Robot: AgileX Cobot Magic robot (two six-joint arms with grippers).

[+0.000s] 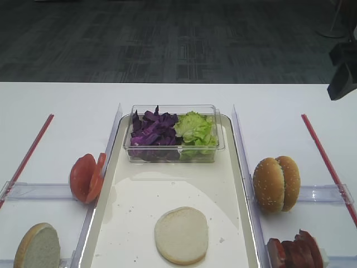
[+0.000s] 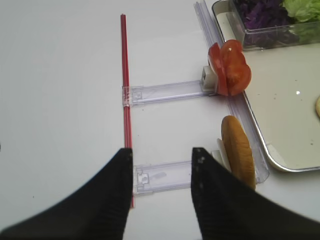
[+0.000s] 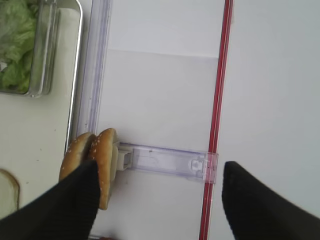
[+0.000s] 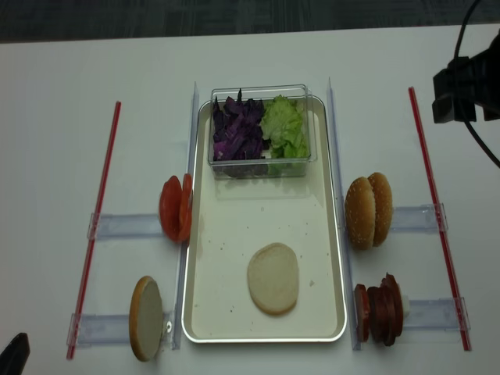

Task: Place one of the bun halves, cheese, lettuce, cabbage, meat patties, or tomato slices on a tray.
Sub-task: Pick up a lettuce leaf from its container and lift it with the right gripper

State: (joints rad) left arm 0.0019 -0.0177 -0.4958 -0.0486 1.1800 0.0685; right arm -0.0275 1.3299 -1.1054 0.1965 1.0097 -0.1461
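Tray (image 4: 266,332) lies lengthwise at frame centre on the white table (image 4: 62,101). One pale bun half (image 4: 273,278) lies flat, cut face up, in the tray's lower half. A clear tub (image 4: 260,166) sits in the tray's upper end, holding cabbage (image 4: 237,129) on its left and lettuce (image 4: 283,129) on its right.

Remaining stock stands on edge in clear rail holders beside the tray, probably so the jaws can straddle one slice at a time: tomato slices (image 4: 175,208) left of the tray, a second pale bun half (image 4: 145,318) at lower left, two sesame bun halves (image 4: 369,210) right of the tray, meat patties (image 4: 380,309) at lower right.

Right gripper (image 3: 160,200): jaws wide apart, nothing between them, held off at the upper right, well away from the sesame buns. Left gripper (image 2: 162,192): jaws parted, empty, held off at the lower left, away from the holder and the upright bun.

View notes: the overhead view shows all the stock but only the right arm's body at the upper right edge and part of the left arm at the lower left corner; the jaws' state shows only in the wrist views. The first exterior view crops the patties and the lower-left bun.
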